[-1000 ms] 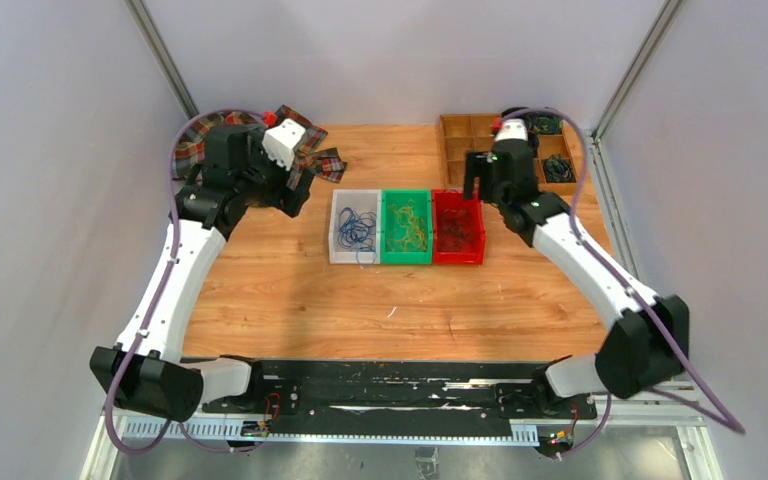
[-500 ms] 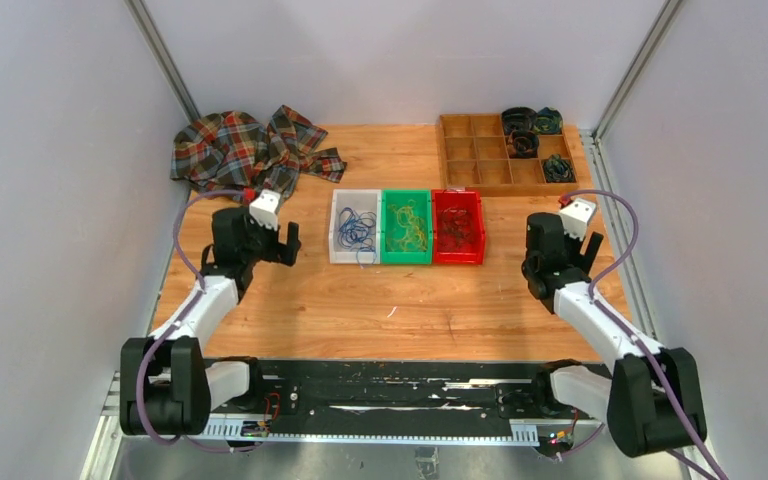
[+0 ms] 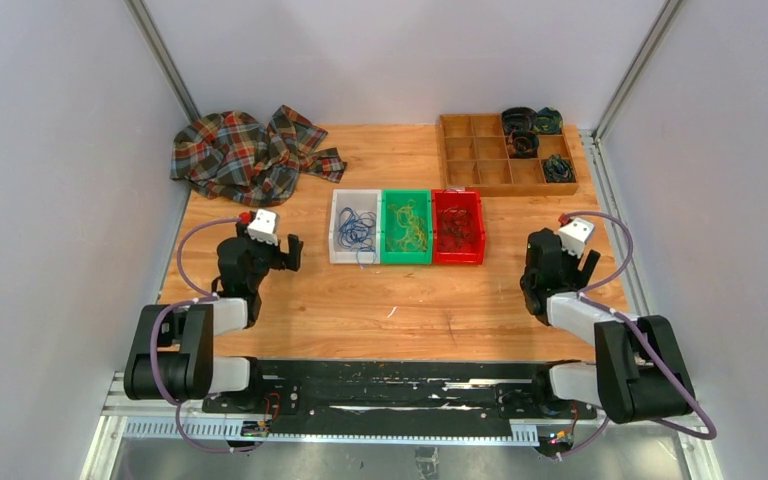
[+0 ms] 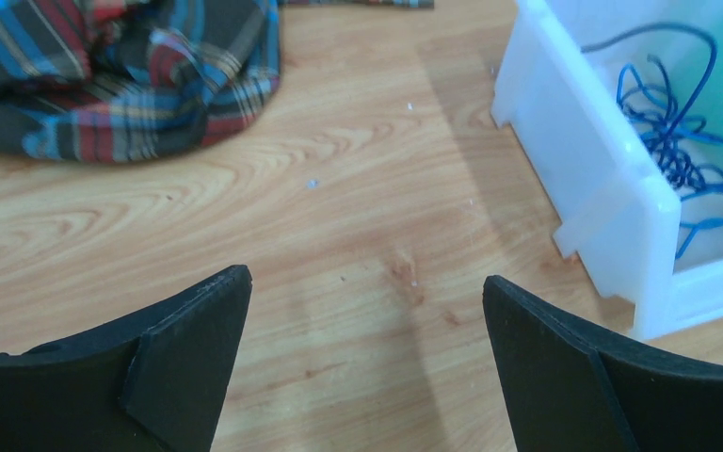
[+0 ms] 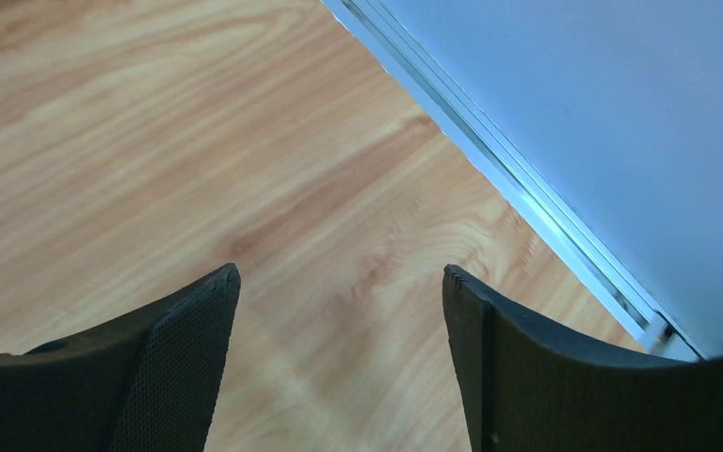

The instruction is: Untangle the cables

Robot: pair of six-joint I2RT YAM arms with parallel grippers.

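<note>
Wooden tabletop is showing everything sorted: blue cables sitting in the white bin, yellow cables in the green bin, dark cables in the red bin. Meanwhile the left gripper and right gripper, both gaping wide and empty, are pulling further back toward their bases.

The wooden table bears a plaid cloth at its far left corner and a compartment tray at its far right corner. A white bin, a green bin and a red bin stand side by side mid-table.
</note>
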